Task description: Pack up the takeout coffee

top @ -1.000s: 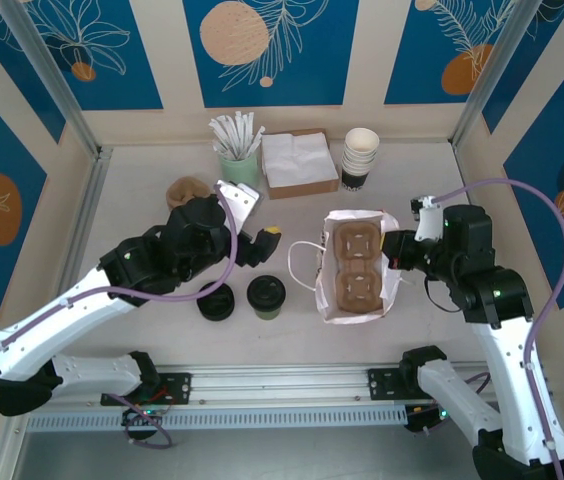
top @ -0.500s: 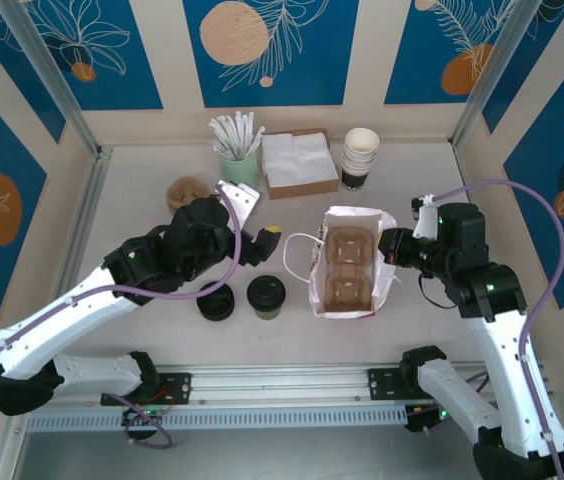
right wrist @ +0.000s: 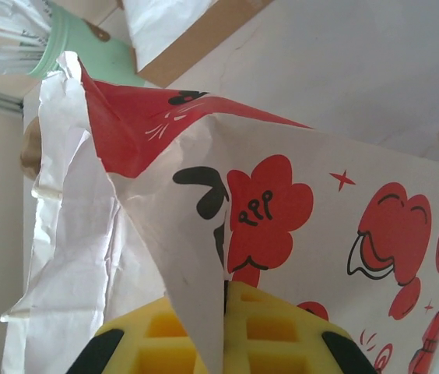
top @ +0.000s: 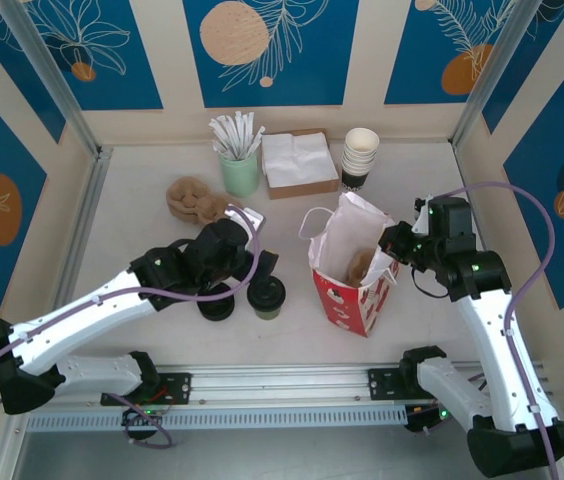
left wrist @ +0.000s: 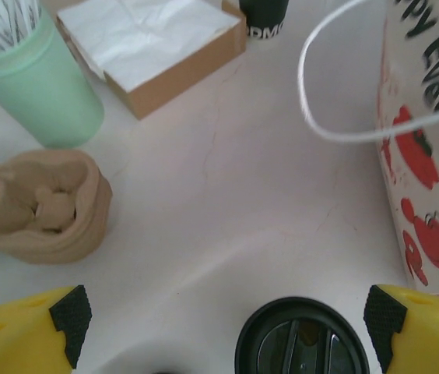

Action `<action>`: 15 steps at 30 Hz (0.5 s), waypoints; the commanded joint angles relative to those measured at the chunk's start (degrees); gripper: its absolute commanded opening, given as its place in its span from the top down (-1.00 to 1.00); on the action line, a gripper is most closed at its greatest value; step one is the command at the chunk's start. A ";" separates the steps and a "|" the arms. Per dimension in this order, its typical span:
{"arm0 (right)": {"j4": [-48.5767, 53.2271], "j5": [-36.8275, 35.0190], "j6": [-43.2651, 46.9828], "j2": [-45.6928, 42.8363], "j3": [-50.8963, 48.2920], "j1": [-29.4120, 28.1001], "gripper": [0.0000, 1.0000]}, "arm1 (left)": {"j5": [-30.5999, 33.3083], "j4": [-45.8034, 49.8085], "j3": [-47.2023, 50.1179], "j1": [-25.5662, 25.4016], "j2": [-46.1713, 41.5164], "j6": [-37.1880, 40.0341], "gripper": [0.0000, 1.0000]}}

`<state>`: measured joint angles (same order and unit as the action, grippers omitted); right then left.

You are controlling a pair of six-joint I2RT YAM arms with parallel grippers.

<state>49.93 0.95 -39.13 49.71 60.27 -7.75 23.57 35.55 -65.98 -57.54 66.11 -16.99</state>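
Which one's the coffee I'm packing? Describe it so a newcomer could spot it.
Start at the red-and-white bag mid-table. Just left of it stands the coffee, a small cup under a black lid. The lid stack further left is lower, with no cup; the coffee alone shows a greenish side.

the paper bag (top: 347,290) has tipped: its mouth, before facing straight up, now leans far and its red printed side faces near. its white handle (top: 314,216) has swung from the left side to the far left corner. the left jaws have drawn nearer, to just far of the takeout coffee (top: 265,294), uncovering the brown tray (top: 192,197) on the counter (top: 142,200).
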 commanded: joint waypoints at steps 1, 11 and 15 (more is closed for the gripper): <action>-1.75 3.44 -2.71 0.02 -1.27 2.59 1.00 | -0.96 0.11 2.43 0.49 -1.23 -3.86 -0.84; -4.43 14.90 -4.71 0.30 -3.71 12.89 1.00 | -7.14 -1.39 5.24 0.41 -0.71 -3.28 -0.82; -4.33 16.27 -3.62 -0.16 -4.90 15.48 1.00 | -10.56 -0.92 5.74 0.33 1.13 -2.43 -0.82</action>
<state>46.61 13.04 -42.63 49.78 56.01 6.70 16.95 35.11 -61.06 -57.54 66.37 -20.01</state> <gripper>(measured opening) 0.071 0.911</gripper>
